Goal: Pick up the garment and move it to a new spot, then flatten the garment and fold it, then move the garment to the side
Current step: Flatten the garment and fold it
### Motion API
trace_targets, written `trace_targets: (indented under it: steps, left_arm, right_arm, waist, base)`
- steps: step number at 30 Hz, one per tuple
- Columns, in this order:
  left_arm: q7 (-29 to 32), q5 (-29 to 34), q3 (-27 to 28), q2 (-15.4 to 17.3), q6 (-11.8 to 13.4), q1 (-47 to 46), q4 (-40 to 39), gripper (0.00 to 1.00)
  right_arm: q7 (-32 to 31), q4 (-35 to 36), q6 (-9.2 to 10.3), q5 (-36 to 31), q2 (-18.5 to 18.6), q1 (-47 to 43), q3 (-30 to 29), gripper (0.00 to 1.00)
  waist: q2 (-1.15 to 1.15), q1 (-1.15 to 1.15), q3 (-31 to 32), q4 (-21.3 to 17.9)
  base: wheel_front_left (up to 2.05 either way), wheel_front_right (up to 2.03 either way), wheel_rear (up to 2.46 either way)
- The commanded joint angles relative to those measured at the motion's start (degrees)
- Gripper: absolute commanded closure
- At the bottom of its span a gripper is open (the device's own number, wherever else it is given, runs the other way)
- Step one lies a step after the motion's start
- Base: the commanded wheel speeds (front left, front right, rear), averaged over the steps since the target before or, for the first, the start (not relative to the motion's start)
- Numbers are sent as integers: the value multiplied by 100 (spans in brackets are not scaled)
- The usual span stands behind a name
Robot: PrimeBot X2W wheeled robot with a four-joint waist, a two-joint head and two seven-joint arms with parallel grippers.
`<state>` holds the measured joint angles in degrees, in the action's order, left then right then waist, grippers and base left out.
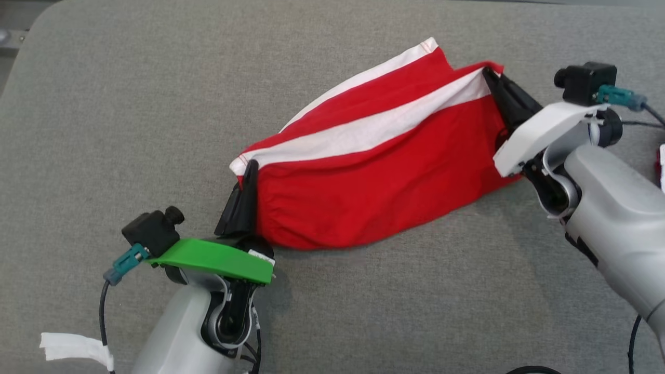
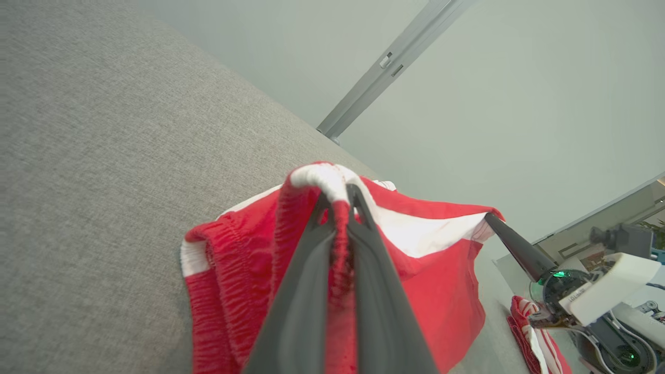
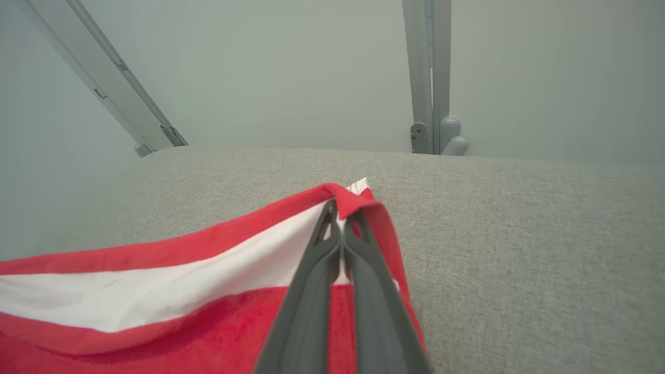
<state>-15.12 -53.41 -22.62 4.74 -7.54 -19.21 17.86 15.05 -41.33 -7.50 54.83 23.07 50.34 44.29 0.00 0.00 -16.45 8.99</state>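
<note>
- The left gripper [image 1: 251, 169] was pressed together on the red shorts [image 1: 374, 176], and the gathered waistband [image 2: 218, 249] was pinched between its two dark fingers [image 2: 301, 291].
- In the left wrist view, the end of the white side stripe [image 1: 363, 132] was humped over the tips of that gripper [image 2: 337, 196].
- The right gripper [image 1: 488, 74] was likewise closed, with the far corner of the shorts [image 3: 156, 311] nipped at its tips [image 3: 340, 209] and red cloth folded over them.
- Between the two grippers the shorts were held stretched, stripe uppermost. The red panel hung below both pairs of fingers towards the grey fabric-covered table [image 1: 130, 104].
- Whether that lower edge lay on the table could not be told.
- A green cover [image 1: 213, 257] was seen just behind the left gripper's fingers, and a white cover [image 1: 540, 130] just behind the right gripper's.
- Beyond the right gripper's tips, a grey metal upright [image 3: 426, 67] was seen at the table's far edge.
- In the left wrist view, a second red-and-white cloth [image 2: 535, 337] was seen beside the right arm, well apart from the left gripper.
</note>
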Motion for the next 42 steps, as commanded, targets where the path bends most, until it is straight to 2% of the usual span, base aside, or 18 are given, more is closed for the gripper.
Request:
trace_targets:
  steps: [1,12,22,23,24,25,26,27,32,35,38,42]
  left_arm:
    - [4,-48,56,-63,11,-216,13,100]
    - [4,-237,45,-179,11,-890,3,100]
    - [4,-216,-92,-177,11,-1042,108,100]
    - [4,-200,-113,-178,11,-1056,130,95]
    - [4,-190,-119,-178,11,-1078,147,63]
    - [4,-145,-110,-177,11,-1104,164,13]
    - [4,-148,-97,-177,11,-1120,169,0]
    - [4,-159,-86,-178,11,-1130,165,0]
    - [4,319,150,-167,11,-1030,386,0]
    - [4,684,374,-170,11,-914,468,0]
    - [4,1233,562,-176,11,-770,491,0]
    - [4,1441,931,-168,10,-472,459,0]
  right_arm:
    - [11,-187,4,-25,15,312,71,100]
    - [-14,-1107,4,-141,-89,1640,420,100]
    - [2,-1795,4,-221,-286,2025,647,100]
    - [6,-1831,4,-217,-318,2050,668,100]
    - [10,-1855,4,-216,-348,2066,683,100]
    - [14,-1869,4,-189,-367,2067,679,100]
    - [12,-1874,4,-145,-393,2041,671,53]
    - [16,-1866,4,-173,-394,2037,704,0]
    - [13,-1776,5,-374,-335,2038,507,0]
    - [14,-1631,5,-535,-325,1857,190,0]
    - [11,-1444,5,-587,-419,1431,-112,0]
    - [12,-1183,5,-765,-486,930,-301,0]
  waist:
    - [0,0,-445,333]
    - [0,0,-1096,612]
    - [0,0,-1305,668]
    - [0,0,-1318,664]
    - [0,0,-1330,658]
    - [0,0,-1339,652]
    - [0,0,-1344,641]
    - [0,0,-1342,623]
    - [0,0,-1237,503]
    - [0,0,-1100,422]
    - [0,0,-914,353]
    - [0,0,-670,254]
  base:
    - [0,0,0]
    - [0,0,0]
    - [0,0,0]
    - [0,0,0]
    - [0,0,0]
    - [0,0,0]
    - [0,0,0]
    - [0,0,0]
    - [0,0,0]
    - [0,0,0]
    - [0,0,0]
    - [0,0,0]
